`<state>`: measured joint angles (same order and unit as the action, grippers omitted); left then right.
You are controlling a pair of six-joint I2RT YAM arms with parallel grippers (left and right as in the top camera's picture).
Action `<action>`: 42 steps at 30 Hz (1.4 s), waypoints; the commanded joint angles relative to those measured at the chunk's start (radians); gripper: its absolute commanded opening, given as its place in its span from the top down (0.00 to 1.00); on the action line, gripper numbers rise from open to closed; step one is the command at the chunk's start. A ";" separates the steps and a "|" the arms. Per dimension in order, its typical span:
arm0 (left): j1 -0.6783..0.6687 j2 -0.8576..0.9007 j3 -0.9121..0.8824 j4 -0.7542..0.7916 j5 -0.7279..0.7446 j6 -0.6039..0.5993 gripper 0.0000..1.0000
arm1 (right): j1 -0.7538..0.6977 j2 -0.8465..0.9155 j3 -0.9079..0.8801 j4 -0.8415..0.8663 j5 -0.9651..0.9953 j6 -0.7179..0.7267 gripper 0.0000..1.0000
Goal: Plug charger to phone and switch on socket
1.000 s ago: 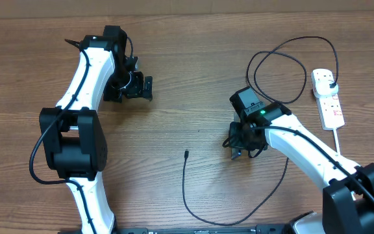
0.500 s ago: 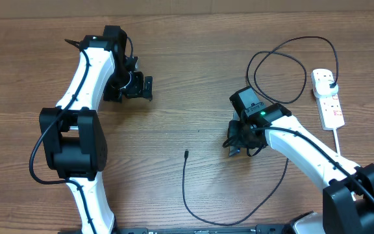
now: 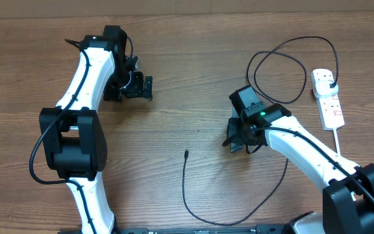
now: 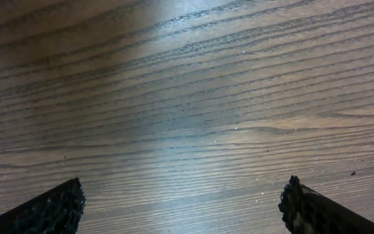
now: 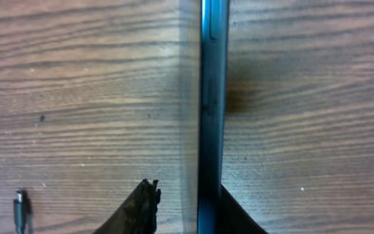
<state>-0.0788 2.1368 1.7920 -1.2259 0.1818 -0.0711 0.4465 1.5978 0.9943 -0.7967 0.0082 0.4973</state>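
We see the slim, dark-edged phone [image 5: 211,97] standing edge-on on the wood-grain bench [image 5: 76,84]. The right gripper [image 5: 188,195] brackets it with rough black fingers slightly apart, one clear of it. The left gripper [image 4: 187,208] gapes wide over bare wood. The charger [image 3: 184,179], a thin black cable, curls nearby.

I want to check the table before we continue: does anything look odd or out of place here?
Yes. The phone is up on its thin edge between the fingers of the right claw, not lying flat on the table. One finger is apart from it, so it might tip over.
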 commanded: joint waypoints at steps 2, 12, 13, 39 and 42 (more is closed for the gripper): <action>0.000 -0.007 0.021 0.002 -0.006 0.004 0.01 | -0.002 -0.017 -0.007 0.019 0.014 -0.001 0.73; 0.000 -0.007 0.021 0.002 -0.006 0.004 0.00 | -0.002 -0.017 -0.007 0.031 0.014 -0.001 0.76; 0.000 -0.007 0.021 0.002 -0.006 0.004 0.00 | -0.002 -0.017 -0.007 0.032 0.014 -0.001 0.76; 0.000 -0.007 0.021 0.002 -0.006 0.004 0.00 | -0.002 -0.017 -0.007 0.051 0.014 -0.001 0.72; 0.000 -0.007 0.021 0.001 -0.006 0.004 0.01 | -0.002 -0.017 -0.007 0.056 0.014 -0.002 0.72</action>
<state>-0.0788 2.1368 1.7920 -1.2259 0.1818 -0.0711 0.4465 1.5978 0.9943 -0.7509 0.0086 0.4969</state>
